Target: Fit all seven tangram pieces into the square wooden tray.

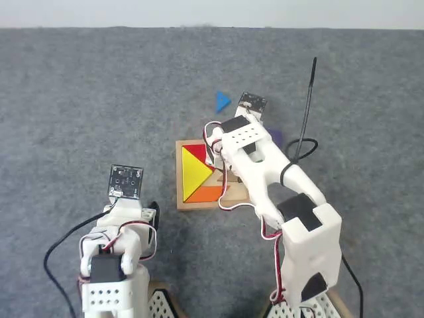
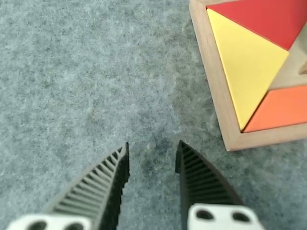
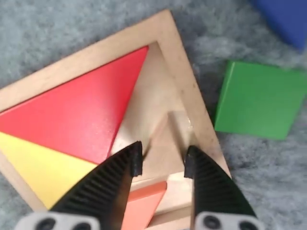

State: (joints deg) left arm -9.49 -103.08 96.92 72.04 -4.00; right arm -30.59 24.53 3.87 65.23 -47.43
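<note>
High view: tray point(image 1: 189, 203) sits mid-table on grey felt point(image 1: 79, 99), with a red triangle point(image 1: 196, 152), yellow triangle point(image 1: 194, 172) and orange piece point(image 1: 207, 193) in it. The right arm point(image 1: 265, 169) reaches over the tray's right side. A blue triangle point(image 1: 222, 101) lies on the felt beyond the tray, and a purple piece point(image 1: 275, 137) shows partly beside the arm. The left arm point(image 1: 119, 245) is near the table's front, apart from the tray.

Left wrist view: left gripper point(image 2: 151, 160) is part open with nothing held, over bare felt near a tray corner.

Right wrist view: right gripper point(image 3: 163, 160) has its jaws a little apart. The tips are low over a pale bare-wood piece point(image 3: 170, 139) lying in the tray's unfilled part, and nothing is lifted. A green square point(image 3: 256, 98) lies outside, just beside the rim.
</note>
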